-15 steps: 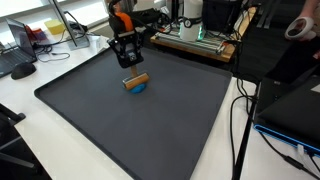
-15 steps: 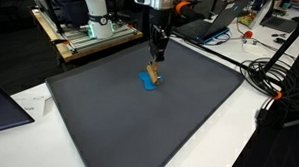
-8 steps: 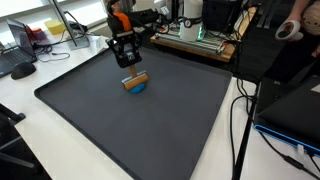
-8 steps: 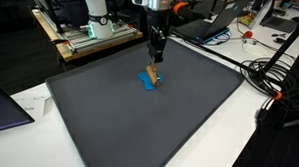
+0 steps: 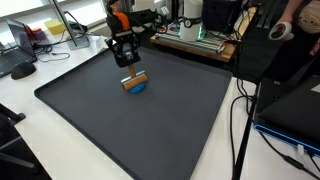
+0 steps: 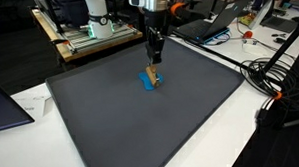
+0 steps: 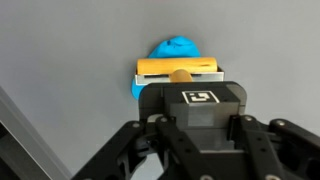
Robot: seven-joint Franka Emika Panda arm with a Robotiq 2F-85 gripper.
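A blue rounded piece [image 7: 178, 48] with a tan wooden bar [image 7: 178, 69] across its top lies on the dark grey mat [image 5: 150, 130]; the piece shows in both exterior views [image 5: 135, 84] [image 6: 150, 81]. My gripper [image 7: 201, 118] holds the wooden handle on top of this piece [image 5: 127, 60] [image 6: 155, 59]. Part of the gripper is a dark block with a black-and-white square marker [image 7: 195, 100] on its face. The block hides the near edge of the blue piece in the wrist view.
The mat [image 6: 158, 124] covers most of a white table. A wooden rack with equipment [image 6: 91, 31] stands behind it. Cables [image 6: 275, 83] run along one side, and a laptop [image 5: 20, 40] sits at the other. A person's hand holds a VR controller [image 5: 277, 30] at the far edge.
The gripper has shifted slightly, and the blue piece has stayed where it was. The hand with the VR controller has moved leftward at the edge of an exterior view.
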